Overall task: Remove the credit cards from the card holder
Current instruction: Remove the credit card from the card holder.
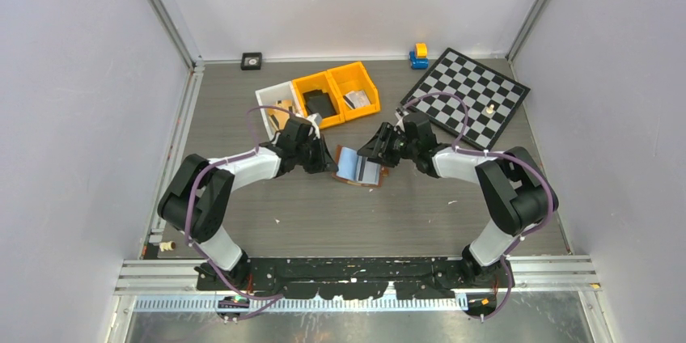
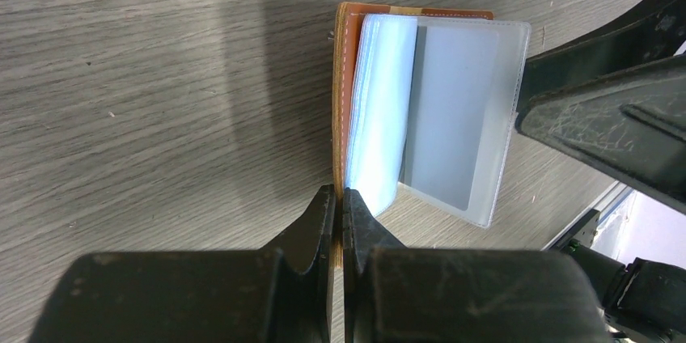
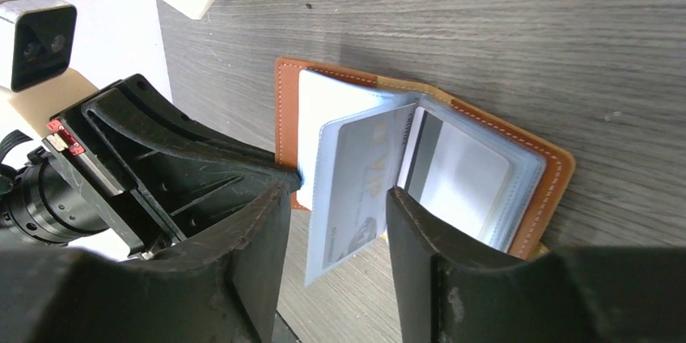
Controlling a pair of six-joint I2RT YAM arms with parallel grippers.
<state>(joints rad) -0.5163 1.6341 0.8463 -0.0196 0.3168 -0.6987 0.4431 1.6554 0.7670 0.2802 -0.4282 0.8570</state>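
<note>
Brown card holder (image 3: pixel 469 177) open, sleeves fanned w/ grey credit card (image 3: pixel 360 189) inside.

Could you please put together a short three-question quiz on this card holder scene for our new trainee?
1. True or false: the card holder lies closed on the table.
2. The left gripper is: A) open above the holder; B) shut on the edge of the holder's brown cover; C) out of view.
3. What word is printed on the grey card between the open jaws of the right gripper?
Key: 1 false, it lies open with its clear sleeves fanned out; 2 B; 3 VIP.
</note>
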